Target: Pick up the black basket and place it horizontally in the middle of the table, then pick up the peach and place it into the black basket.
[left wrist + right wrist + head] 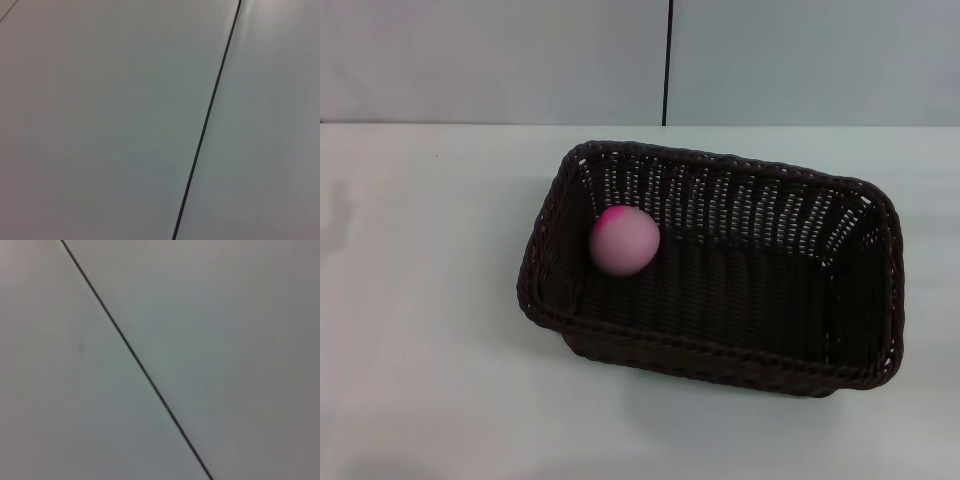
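Observation:
The black basket [740,330] lies lengthwise across the middle of the white table [420,350], slightly turned, its braided rim up. The pink peach [624,240] rests inside the basket at its left end, against the back wall. Neither gripper shows in the head view. The left wrist view and the right wrist view show only a plain pale surface crossed by a thin dark seam, with no fingers and no task object.
A pale wall with a vertical dark seam [667,60] rises behind the table's far edge. Bare tabletop lies to the left of the basket and in front of it.

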Tool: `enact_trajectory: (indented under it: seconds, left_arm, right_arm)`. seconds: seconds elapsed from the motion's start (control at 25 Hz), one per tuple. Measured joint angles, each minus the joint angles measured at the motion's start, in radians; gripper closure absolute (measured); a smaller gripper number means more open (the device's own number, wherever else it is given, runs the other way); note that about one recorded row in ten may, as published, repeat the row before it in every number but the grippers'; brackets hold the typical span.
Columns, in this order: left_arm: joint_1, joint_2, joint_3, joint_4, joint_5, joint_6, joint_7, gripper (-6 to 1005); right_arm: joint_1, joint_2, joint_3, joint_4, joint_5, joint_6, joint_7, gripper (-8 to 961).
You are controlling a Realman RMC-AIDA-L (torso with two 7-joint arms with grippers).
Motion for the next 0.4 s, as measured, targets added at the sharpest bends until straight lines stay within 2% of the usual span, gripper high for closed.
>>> enact_trajectory:
  seconds: [0.4]
  left_arm:
    - [-0.007, 0.001, -0.007, 0.0, 0.0, -0.014, 0.001, 188]
  right_arm:
    - [-0.009, 0.003, 0.021, 0.024, 0.0, -0.006, -0.078, 358]
